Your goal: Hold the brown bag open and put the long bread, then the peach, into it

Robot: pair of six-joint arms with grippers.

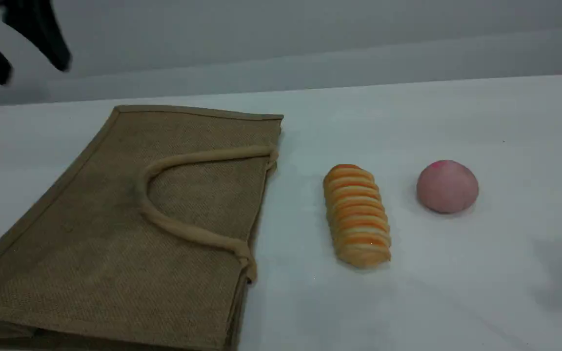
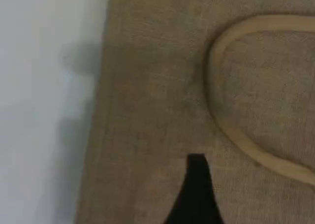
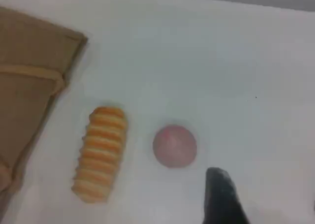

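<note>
The brown bag [image 1: 130, 229] lies flat on the left of the white table, mouth toward the middle, with a beige handle [image 1: 164, 222] looped on top. To its right the long bread [image 1: 357, 215] lies lengthwise, and the pink peach [image 1: 447, 186] sits further right. My left gripper [image 1: 31, 72] hangs open and empty, high above the bag's far left corner. In the left wrist view one black fingertip [image 2: 197, 166] hovers over the bag [image 2: 147, 135] near its handle [image 2: 216, 111]. My right gripper [image 3: 266, 197] is open and empty, above the table just right of the peach [image 3: 174, 145]; the bread [image 3: 100, 152] is also visible there.
A grey wall runs behind the table's far edge [image 1: 359, 85]. Bare white tabletop [image 1: 505, 292] surrounds the bread and peach, with a soft shadow at the right front.
</note>
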